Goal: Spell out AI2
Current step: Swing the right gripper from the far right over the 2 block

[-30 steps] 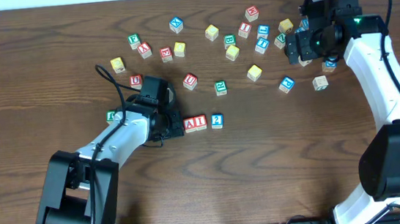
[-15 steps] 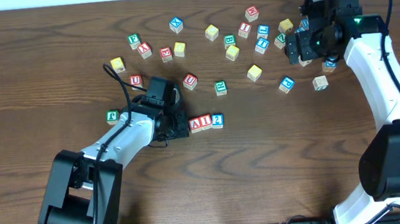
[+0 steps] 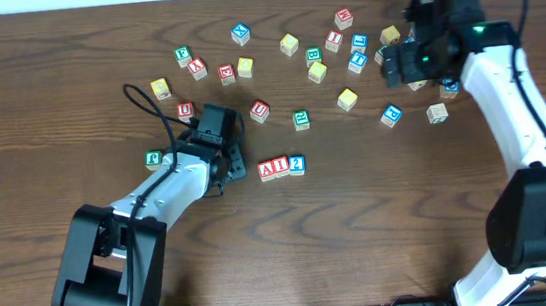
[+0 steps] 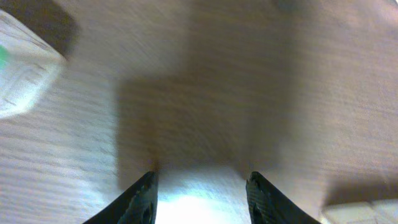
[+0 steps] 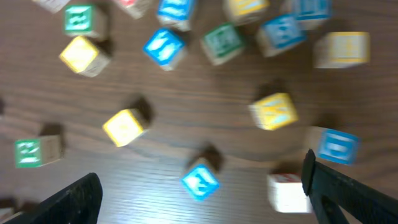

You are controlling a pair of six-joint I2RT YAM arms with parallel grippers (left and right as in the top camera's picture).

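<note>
Row: A block (image 3: 266, 170), I block (image 3: 279, 167) and 2 block (image 3: 297, 164) are set touching on the bench (image 3: 380, 223).
Left gripper (image 3: 237, 163): jaws parted, empty, beside the A block.
Right gripper (image 5: 200, 171): jaws spread wide, empty.

Overhead is evenly lit and sharp except for the motion-blurred right arm. Both wrist views are motion-blurred; a washed-out bright patch is seen at the left gripper (image 4: 200, 182).
</note>
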